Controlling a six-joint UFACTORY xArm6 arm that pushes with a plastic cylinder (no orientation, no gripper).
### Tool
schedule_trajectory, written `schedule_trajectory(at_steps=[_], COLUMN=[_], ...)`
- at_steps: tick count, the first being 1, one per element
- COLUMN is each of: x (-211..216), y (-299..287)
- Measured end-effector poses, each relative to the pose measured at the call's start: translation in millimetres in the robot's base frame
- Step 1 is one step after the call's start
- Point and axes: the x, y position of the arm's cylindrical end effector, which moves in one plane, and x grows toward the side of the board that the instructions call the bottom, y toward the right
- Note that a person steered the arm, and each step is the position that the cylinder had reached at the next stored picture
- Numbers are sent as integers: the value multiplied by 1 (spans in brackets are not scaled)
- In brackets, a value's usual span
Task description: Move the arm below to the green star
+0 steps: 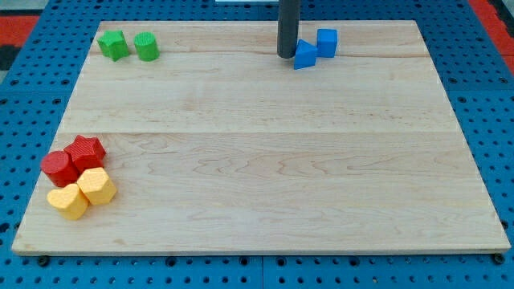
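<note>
The green star (pixel 113 44) lies at the view's top left of the wooden board (pixel 257 160), with a green cylinder (pixel 146 46) just to its right. My tip (pixel 287 54) stands near the view's top centre, far to the right of the green star. It touches or nearly touches the left side of a blue triangular block (pixel 304 54).
A blue cube (pixel 327 42) sits just right of the blue triangular block. At the view's lower left are a red star (pixel 85 152), a red cylinder (pixel 58 168), a yellow hexagon (pixel 97 186) and a yellow heart-like block (pixel 68 201). The board rests on a blue perforated surface.
</note>
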Motion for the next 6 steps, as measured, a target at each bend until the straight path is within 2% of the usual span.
schedule_trajectory(at_steps=[2,5,6], x=[0,-1,37], y=[36,-191,-244])
